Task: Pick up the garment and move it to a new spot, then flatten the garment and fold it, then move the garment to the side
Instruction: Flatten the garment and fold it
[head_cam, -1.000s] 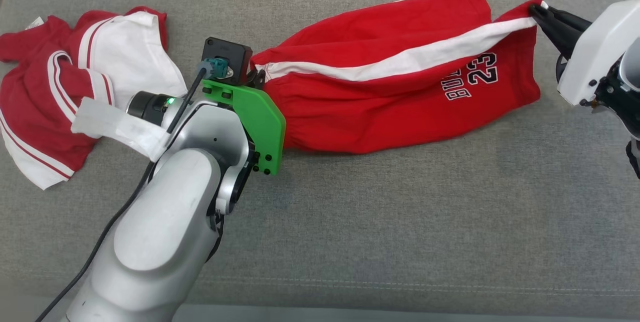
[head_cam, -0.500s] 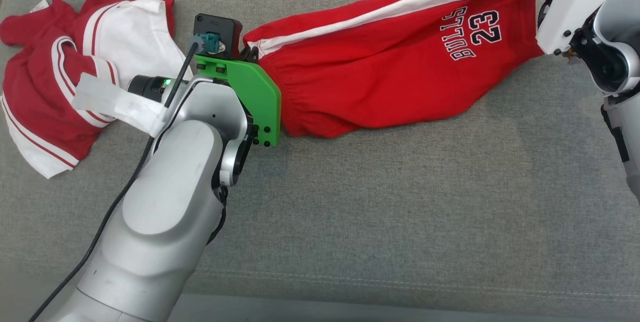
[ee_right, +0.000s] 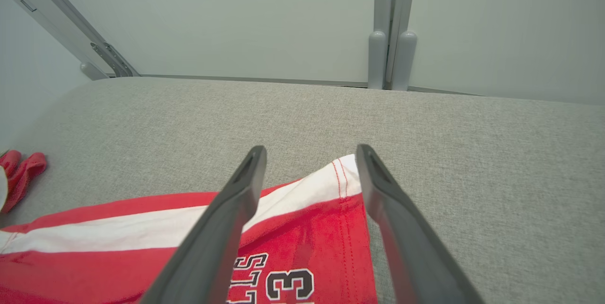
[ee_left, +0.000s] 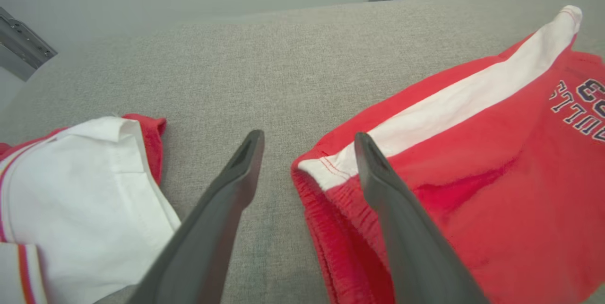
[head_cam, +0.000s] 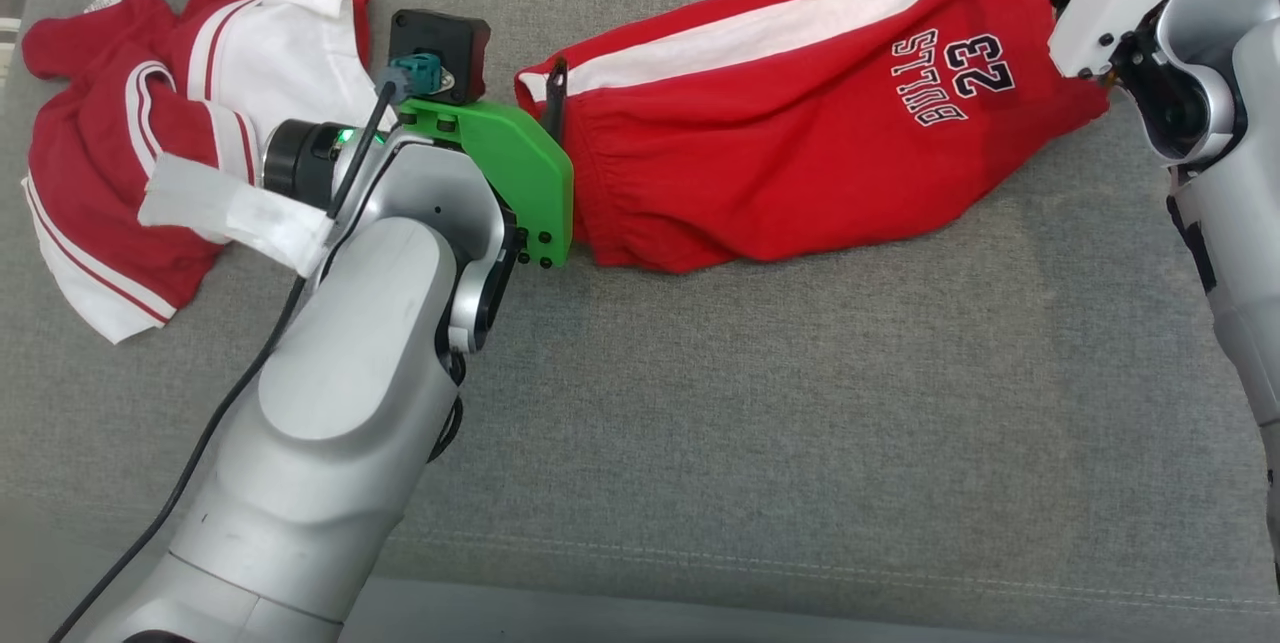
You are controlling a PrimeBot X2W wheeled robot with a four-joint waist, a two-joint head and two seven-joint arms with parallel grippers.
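And there's the release! A second ago both my grips were pinched on the ends of the red fabric shorts with a white side stripe. Now my left gripper is spread wide, the waistband corner lying loose between and under its fingers. My right gripper is spread just as wide, poised over the striped hem corner. Whether either finger brushes the cloth, I cannot tell.

The shorts lie stretched lengthways across the far half of the flat grey woven surface, printed number up, hem end to my right. The crumpled red-and-white jersey sits off to my left, with a strip of bare grey between it and the waistband. Toward me there's a broad open stretch of grey down to the stitched near edge. Behind, the surface ends at a pale grey wall panel.
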